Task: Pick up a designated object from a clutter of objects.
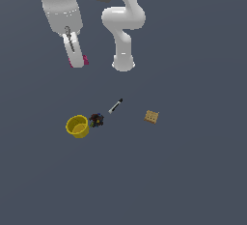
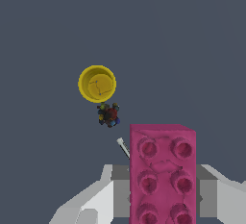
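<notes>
You see the white two-finger gripper (image 1: pixel 75 61) pinching the small magenta-pink studded rectangular brick (image 2: pixel 162 175) between its fingers, raised above the grey floor, well apart from the yellow round cup (image 2: pixel 97 83), dark purple-black lump (image 2: pixel 109 115)

the flat dark grey floor (image 1: pixel 193 180) holds a yellow cup (image 1: pixel 77 126), a dark lump (image 1: pixel 96 119) just beside it, a thin stick (image 1: pixel 115 106) near them, and a tan block (image 1: pixel 152 117) farther off.

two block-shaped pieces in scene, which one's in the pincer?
The magenta-pink studded brick, held between the fingers of the pincer and lifted off the surface. The tan block lies alone at the exterior view's right, untouched.
</notes>
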Motion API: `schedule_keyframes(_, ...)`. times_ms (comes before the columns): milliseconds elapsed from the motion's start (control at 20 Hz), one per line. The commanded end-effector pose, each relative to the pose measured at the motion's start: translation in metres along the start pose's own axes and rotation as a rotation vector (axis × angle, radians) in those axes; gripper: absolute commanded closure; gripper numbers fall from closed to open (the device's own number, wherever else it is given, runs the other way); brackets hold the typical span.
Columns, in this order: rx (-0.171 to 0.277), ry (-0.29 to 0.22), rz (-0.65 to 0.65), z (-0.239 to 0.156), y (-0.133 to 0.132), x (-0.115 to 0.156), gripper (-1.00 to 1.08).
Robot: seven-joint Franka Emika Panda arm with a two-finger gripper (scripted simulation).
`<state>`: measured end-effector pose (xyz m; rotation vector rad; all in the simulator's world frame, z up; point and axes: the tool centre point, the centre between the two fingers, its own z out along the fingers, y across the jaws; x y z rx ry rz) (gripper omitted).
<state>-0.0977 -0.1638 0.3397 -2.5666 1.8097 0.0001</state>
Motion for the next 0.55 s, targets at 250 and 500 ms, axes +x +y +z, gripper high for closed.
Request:
schedule_keyframes(250, -0.001, 0.001, -0.001, -0.031, 0.022, 0.003, 1.08)
schedule_keyframes(500, -0.001, 0.001, -0.002, -0.036, 0.024, 0.004, 1.08)
